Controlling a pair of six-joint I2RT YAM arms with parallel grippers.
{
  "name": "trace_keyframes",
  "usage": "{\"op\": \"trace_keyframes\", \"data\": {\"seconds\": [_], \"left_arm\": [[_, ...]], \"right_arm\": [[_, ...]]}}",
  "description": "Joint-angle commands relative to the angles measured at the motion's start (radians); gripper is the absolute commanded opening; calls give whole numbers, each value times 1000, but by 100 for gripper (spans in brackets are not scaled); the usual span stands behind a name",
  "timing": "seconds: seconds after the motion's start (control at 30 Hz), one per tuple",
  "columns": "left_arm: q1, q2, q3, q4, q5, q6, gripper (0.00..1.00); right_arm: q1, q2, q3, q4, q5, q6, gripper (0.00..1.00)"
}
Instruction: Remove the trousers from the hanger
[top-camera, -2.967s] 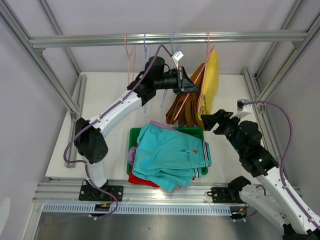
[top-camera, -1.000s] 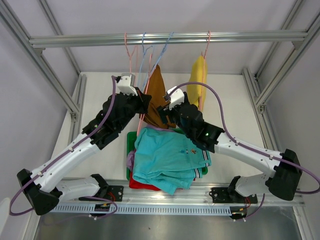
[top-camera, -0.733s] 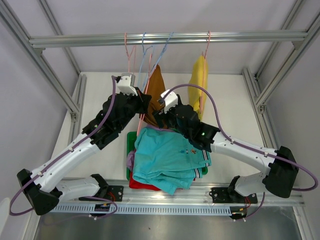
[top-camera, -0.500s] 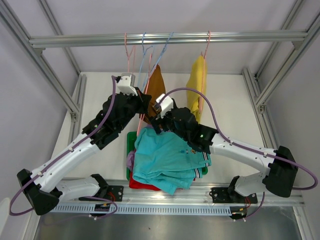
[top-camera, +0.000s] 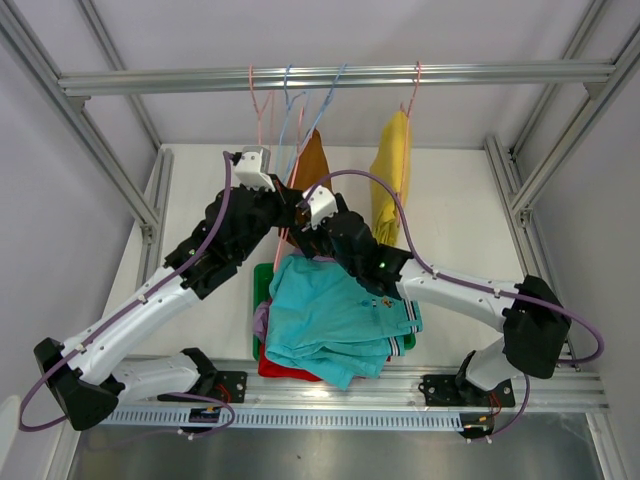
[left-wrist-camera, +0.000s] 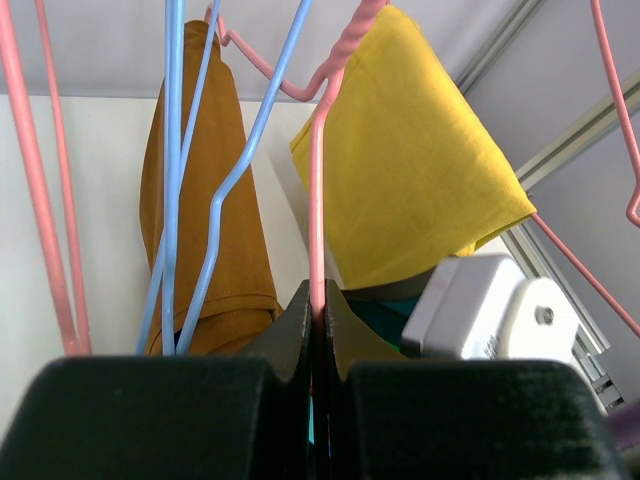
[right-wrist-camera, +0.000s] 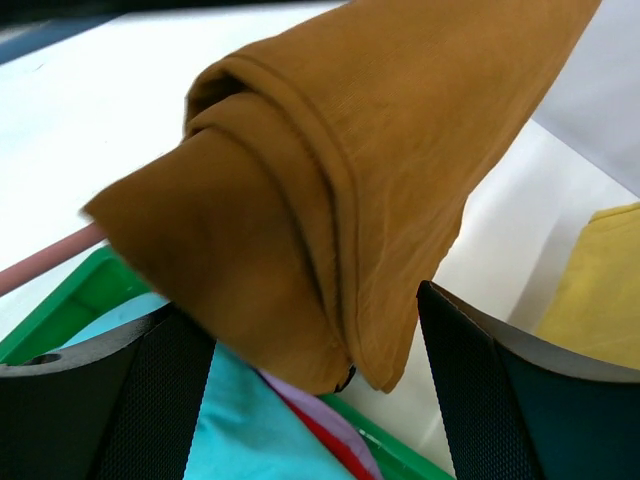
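White counter (top-camera: 200, 190) as ground. Brown trousers (right-wrist-camera: 330, 170): draped over pink hanger (left-wrist-camera: 318, 200); likely soft, light and limp; best taken at the folded edge below the hanger. Left pincer (left-wrist-camera: 318, 312): clamped on the hanger's wire. Right pincer (right-wrist-camera: 315, 365): jaws apart, either side of that fold.

Rear overview; close wrist views, likely sharing brown trousers (right-wrist-camera: 330, 180)

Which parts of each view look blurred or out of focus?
Left wrist: the left gripper is a dark blur, the yellow trousers sharp. Right wrist: the brown trousers are blurred, the pink hanger is soft. Top external: evenly lit, sharp.
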Motion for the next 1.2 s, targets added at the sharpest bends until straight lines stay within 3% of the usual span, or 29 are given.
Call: {"op": "trace_keyframes", "data": {"seconds": [0.0,0.4,0.53,0.73,0.97,1.07,1.17], "left_arm": [[2,-48,26,147,25,23,0],[2,-40,28,145,43,17,0],[2,-36,28,145,54,12,0],[2,-37,28,143,59,11,1],[2,-35,28,145,62,14,1],[2,-35,30,145,60,15,0],[2,-34,28,143,59,15,1]], "right_arm": [[-14,17,64,104,32,-24,82],[-62,17,96,197,-50,-30,76],[-92,22,116,221,-95,2,62],[-126,50,158,242,-159,47,33],[-149,54,193,224,-193,54,9],[-157,48,197,211,-193,51,0],[-160,31,196,187,-187,48,0]]}}
